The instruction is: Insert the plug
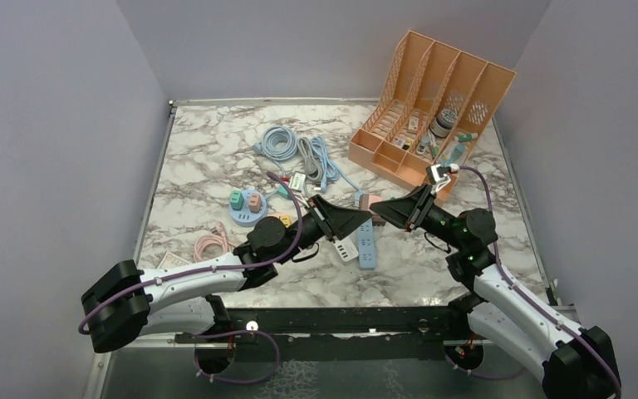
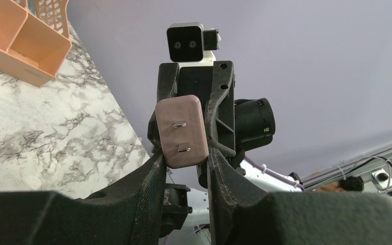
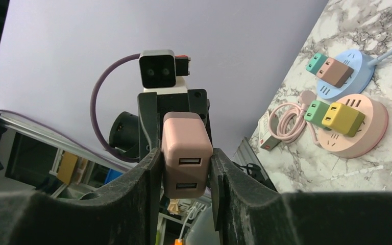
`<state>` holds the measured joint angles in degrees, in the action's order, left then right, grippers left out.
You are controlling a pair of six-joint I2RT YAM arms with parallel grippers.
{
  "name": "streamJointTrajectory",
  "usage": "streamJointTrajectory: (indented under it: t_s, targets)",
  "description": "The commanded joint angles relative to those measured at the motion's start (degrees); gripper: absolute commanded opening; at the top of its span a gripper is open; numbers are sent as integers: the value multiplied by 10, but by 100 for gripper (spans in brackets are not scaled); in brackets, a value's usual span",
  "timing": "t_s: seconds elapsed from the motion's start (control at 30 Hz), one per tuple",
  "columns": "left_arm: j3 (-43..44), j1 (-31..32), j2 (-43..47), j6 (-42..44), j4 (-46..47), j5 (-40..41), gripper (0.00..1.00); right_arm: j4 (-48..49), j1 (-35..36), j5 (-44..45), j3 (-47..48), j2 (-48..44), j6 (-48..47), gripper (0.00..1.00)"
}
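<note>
**Top external view: pink plug held in the air between both grippers**

Top external view showed the two arms meeting over the middle of the marble table (image 1: 216,150). The left gripper (image 1: 364,218) reached toward 3 o'clock and the right gripper (image 1: 380,213) reached toward 9 o'clock, tip against tip. Between the tips, lifted off the table, was the pink plug (image 1: 370,200). At 6 o'clock from it lay a blue power strip (image 1: 367,247), with a white power strip (image 1: 346,249) just beside.

In the left wrist view the flat face with the two metal prongs (image 2: 180,125) looked straight at that camera. The prongs therefore pointed toward the left arm, about 9 o'clock in the top view. The long axis of the plug ran from 12 to 6 o'clock in this picture, a little tilted. The left fingers (image 2: 150,184) were pressed on both sides of its lower part.

In the right wrist view the opposite face, with two USB ports (image 3: 189,161) one above the other, looked at the right camera. The right fingers (image 3: 148,178) pinched the plug on both narrow sides.

From the plug, a round blue socket base (image 1: 247,209) stood at 9 o'clock, a coil of light blue cable (image 1: 281,141) lay at 11 o'clock, and an orange organizer (image 1: 432,108) stood at 1 o'clock.
</note>
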<state>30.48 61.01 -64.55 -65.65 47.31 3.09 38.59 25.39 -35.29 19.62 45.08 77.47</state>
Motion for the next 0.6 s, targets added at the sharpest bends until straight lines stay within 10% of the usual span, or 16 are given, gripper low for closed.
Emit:
streamJointTrajectory:
  t_s: [0.0,0.17,0.37,0.57]
  targets:
    - [20,-3,-1,-9,2,-27,14,50,4,-44,6,11,14,22]
    - [16,-10,0,-11,-1,-28,31,34,5,-35,15,18,6,1]
    - [2,-29,28,11,-63,-14,69,-87,5,-4,32,-10,-59,1]
    - [-6,-79,97,75,-227,-7,76,-306,5,46,83,-40,-198,1]
